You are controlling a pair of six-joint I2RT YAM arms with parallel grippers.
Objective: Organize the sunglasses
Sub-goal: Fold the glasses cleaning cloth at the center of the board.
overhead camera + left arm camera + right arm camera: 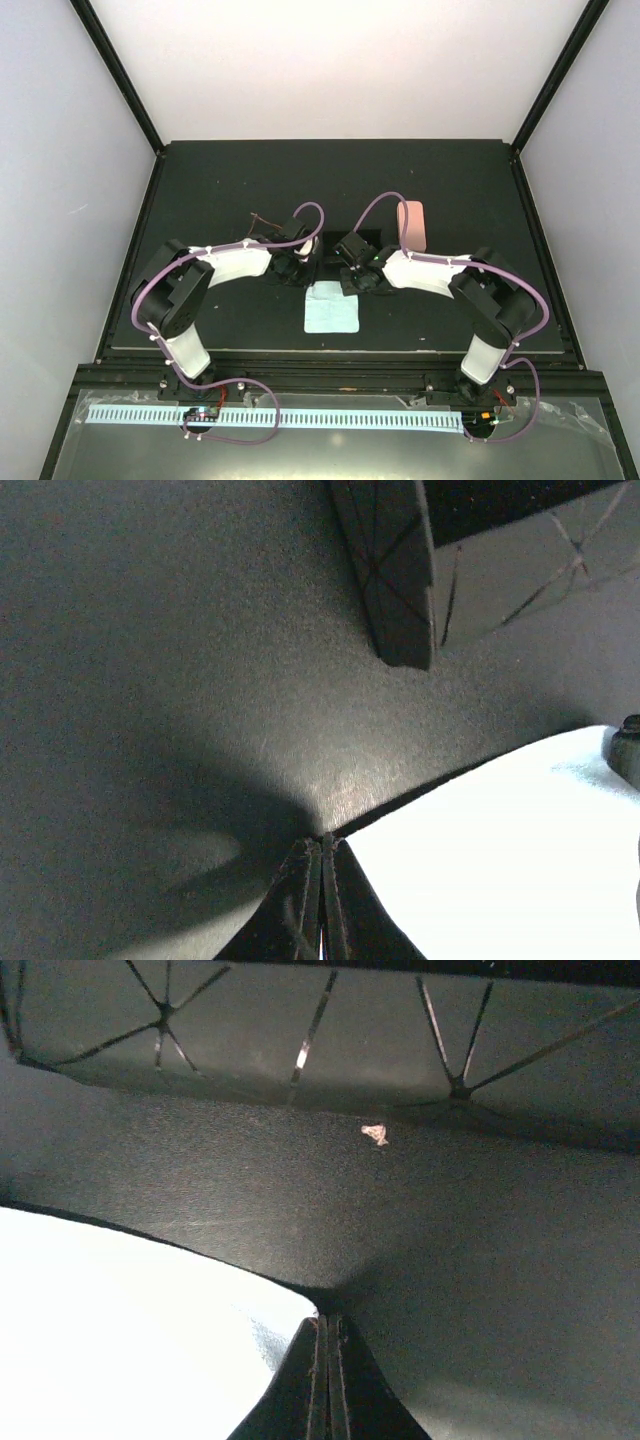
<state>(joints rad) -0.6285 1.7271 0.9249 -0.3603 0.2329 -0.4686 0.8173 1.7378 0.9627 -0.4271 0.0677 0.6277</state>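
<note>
One thin-framed pair of sunglasses [263, 220] lies on the black mat just beyond my left gripper; it looks reddish-brown, too small to tell which pair it is. The other pair is out of view. My left gripper [303, 274] is shut, its tips pinching the far left corner of the pale blue cloth [331, 307]. In the left wrist view the shut gripper [322, 842] meets the cloth [520, 860] at that corner. My right gripper [354, 280] is shut at the far right corner. In the right wrist view it [326, 1320] touches the cloth [120, 1340].
A pink oblong case [411, 225] lies behind the right gripper. A black case with a line pattern [352, 238] lies between and beyond the grippers, and shows in the left wrist view [395, 570] and the right wrist view [300, 1030]. A small pale speck [375, 1134] lies on the mat.
</note>
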